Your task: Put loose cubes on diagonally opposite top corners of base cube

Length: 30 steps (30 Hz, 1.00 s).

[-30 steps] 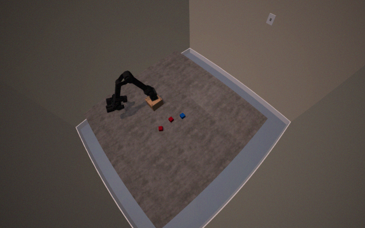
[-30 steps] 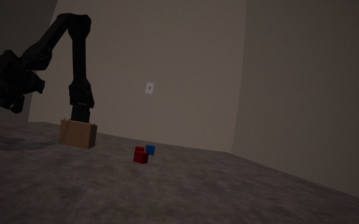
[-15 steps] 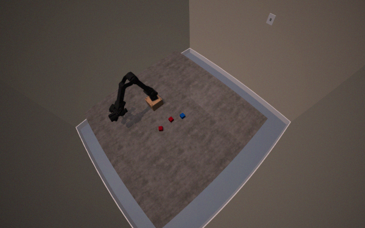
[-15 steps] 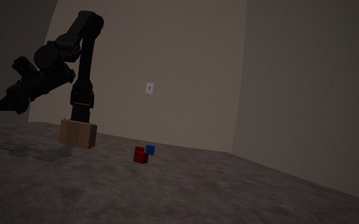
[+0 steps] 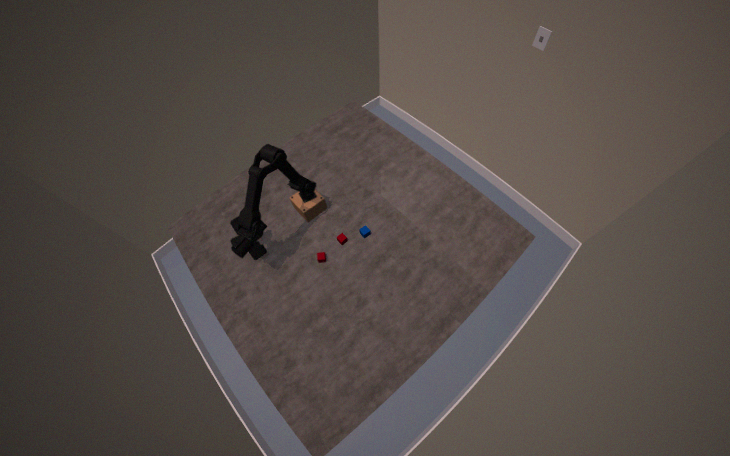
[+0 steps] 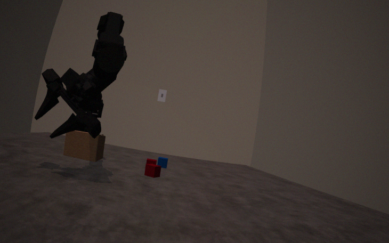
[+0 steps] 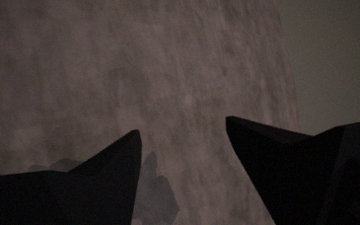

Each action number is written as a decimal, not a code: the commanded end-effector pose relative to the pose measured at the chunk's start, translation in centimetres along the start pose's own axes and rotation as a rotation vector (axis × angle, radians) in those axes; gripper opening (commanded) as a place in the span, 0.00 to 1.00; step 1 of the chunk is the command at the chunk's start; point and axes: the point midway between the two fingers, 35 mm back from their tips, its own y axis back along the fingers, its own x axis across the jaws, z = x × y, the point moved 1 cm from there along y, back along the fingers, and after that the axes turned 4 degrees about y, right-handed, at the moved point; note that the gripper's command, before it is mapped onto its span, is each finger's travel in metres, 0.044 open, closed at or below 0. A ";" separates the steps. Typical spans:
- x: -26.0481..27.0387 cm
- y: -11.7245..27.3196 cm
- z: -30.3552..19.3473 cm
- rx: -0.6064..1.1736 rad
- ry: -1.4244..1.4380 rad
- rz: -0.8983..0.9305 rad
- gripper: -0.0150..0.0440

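Jaws parted about halfway with nothing between them; gripper [image 6: 47, 126] hangs in the air over bare floor, well to the side of the tan block, which is the arm's own pedestal. A little downward or sideways drift there would not nudge the base, which must not move. Loose cubes both sit on the floor [image 5: 356, 317], apart from the blue base cube: near red cube [image 5: 321, 257], far red cube [image 5: 342, 239]. Nothing is stacked yet. Two loose cubes for a two-cube job.

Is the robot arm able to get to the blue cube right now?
Probably yes. The blue cube sits in the open on the floor, apart from the two red cubes, with nothing above it. The gripper has open, empty jaws over bare floor, away from the cubes.
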 end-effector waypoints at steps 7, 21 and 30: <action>8.7 8.8 -2.0 -0.154 0.936 0.301 0.70; 14.5 17.6 -8.3 -0.433 1.850 0.523 0.70; 16.2 22.7 -13.7 -0.681 2.386 0.636 0.70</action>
